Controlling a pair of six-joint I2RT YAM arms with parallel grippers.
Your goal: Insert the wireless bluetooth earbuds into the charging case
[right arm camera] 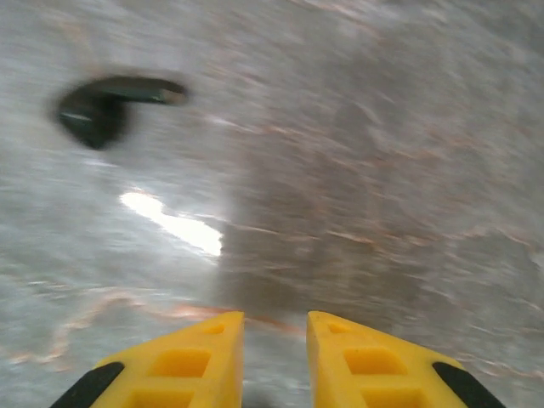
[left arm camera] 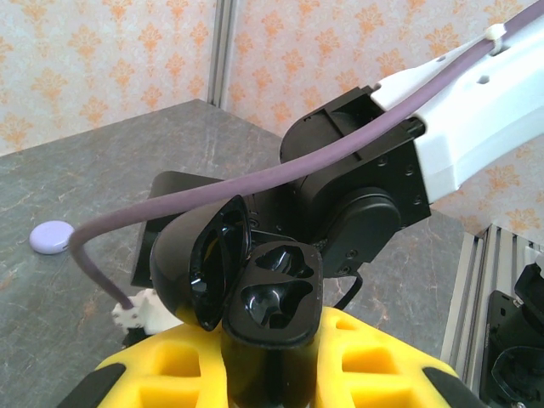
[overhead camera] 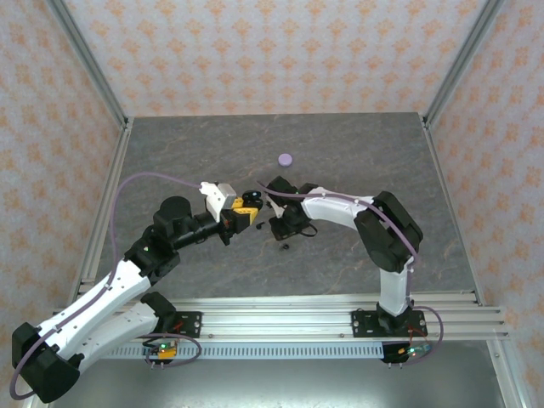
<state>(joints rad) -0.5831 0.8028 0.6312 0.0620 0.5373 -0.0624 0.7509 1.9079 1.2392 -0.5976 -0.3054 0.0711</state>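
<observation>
Black earbud (right arm camera: 110, 104) lies on the grey table (right arm camera: 382, 170), up and left of the right gripper (right arm camera: 274, 336). It's blurred, but the long axis runs across the view, stem pointing right, bulb to the left. That gripper's jaws stand narrowly parted, nothing between them. Over to the left gripper (left arm camera: 272, 365): it's clamped on the black charging case (left arm camera: 270, 297), held upright, lid swung open leftward, wells facing the camera. A lavender round case (left arm camera: 49, 236) sits well apart on the table.

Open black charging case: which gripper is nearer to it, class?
Left. The left gripper clamps the open black charging case; the right gripper points down at the table near a black earbud, apart from the case.
</observation>
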